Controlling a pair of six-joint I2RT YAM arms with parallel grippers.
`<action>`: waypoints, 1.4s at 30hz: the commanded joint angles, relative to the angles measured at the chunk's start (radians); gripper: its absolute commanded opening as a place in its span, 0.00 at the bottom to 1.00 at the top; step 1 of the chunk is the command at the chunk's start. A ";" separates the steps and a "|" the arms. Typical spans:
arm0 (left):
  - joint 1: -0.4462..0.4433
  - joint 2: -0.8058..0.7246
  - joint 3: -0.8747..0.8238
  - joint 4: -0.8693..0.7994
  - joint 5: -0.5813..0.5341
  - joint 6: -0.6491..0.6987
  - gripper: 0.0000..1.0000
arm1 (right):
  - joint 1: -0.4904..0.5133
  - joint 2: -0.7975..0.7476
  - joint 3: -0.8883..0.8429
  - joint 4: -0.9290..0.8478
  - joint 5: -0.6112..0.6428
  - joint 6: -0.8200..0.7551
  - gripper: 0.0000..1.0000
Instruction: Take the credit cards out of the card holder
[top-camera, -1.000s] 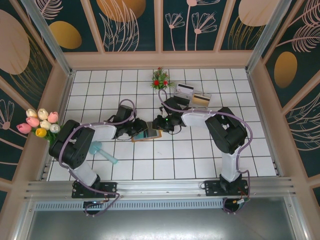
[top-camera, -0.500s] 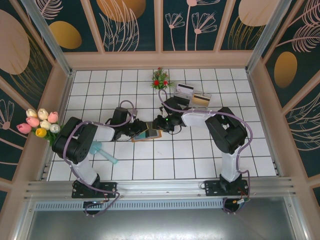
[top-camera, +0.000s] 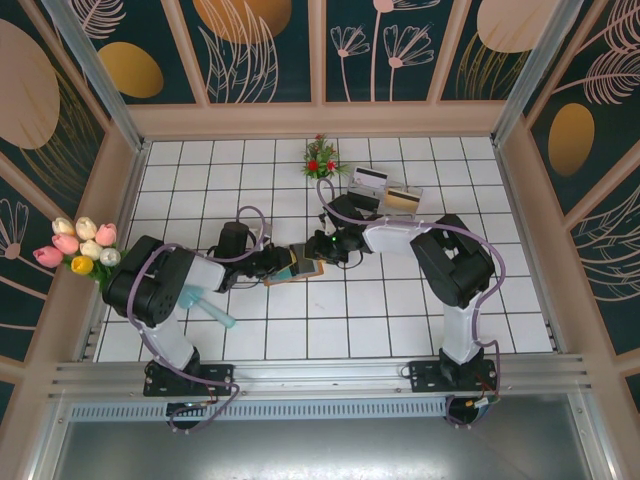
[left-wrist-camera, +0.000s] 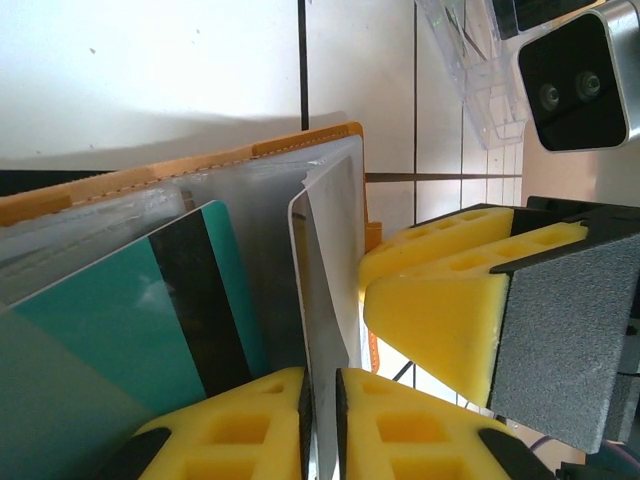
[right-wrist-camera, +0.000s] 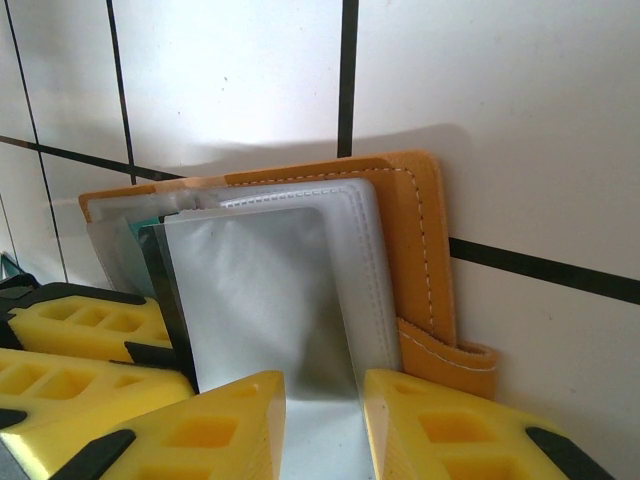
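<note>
Two pincers are working the card holder (right-wrist-camera: 425, 230), left pincer (left-wrist-camera: 322, 388) still open around a card, right pincer (right-wrist-camera: 325, 400) maybe gripping, I can't tell; drawing the credit card (left-wrist-camera: 110, 320) straight out seems wisest.

The left claw (left-wrist-camera: 322, 400) has turned a little at the card holder (right-wrist-camera: 415, 240).

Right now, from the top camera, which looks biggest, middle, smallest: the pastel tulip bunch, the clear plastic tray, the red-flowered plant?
1. pastel tulip bunch
2. clear plastic tray
3. red-flowered plant
The tulips sit by the side frame, maybe nearer the camera, so first place is unsure.
</note>
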 joint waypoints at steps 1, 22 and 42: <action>0.002 0.035 0.021 -0.005 0.022 0.018 0.19 | -0.004 0.047 -0.036 -0.078 0.026 -0.014 0.31; 0.002 -0.331 0.052 -0.584 -0.255 0.201 0.00 | -0.021 0.008 -0.040 -0.059 0.000 -0.013 0.32; -0.050 -0.581 0.095 -0.107 -0.130 -0.252 0.00 | -0.204 -0.391 -0.340 0.874 -0.485 0.413 0.67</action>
